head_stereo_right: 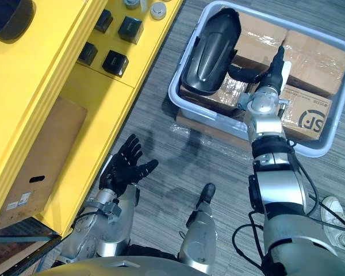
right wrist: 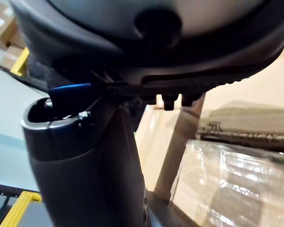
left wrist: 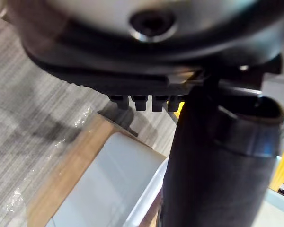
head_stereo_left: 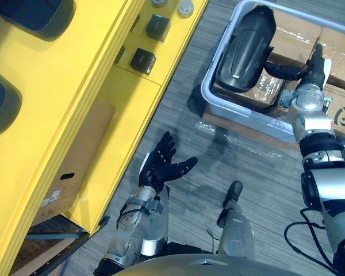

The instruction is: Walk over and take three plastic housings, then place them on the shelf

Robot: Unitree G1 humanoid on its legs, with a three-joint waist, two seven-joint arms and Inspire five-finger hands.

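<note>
A long black plastic housing point(head_stereo_left: 244, 49) lies tilted in the grey bin point(head_stereo_left: 210, 95), on top of wrapped cardboard boxes point(head_stereo_right: 313, 54). My right hand point(head_stereo_left: 314, 64) is inside the bin just right of the housing, open. Its fingers point straight away from me and its thumb point(head_stereo_left: 283, 71) stretches left to the housing's lower edge. My left hand point(head_stereo_left: 161, 164) hangs open, palm up, over the floor between the bin and the yellow shelf point(head_stereo_left: 57, 115). Two more dark housings point(head_stereo_left: 37, 14) rest on the shelf's top level at the far left.
Small black boxes point(head_stereo_left: 144, 60) and round silver parts point(head_stereo_left: 186, 8) sit on the shelf's lower ledge. A cardboard box point(head_stereo_left: 75, 161) stands under the shelf. The bin rests on a cardboard box point(left wrist: 61, 179). A person's white shoe point(head_stereo_right: 336, 221) is at the right.
</note>
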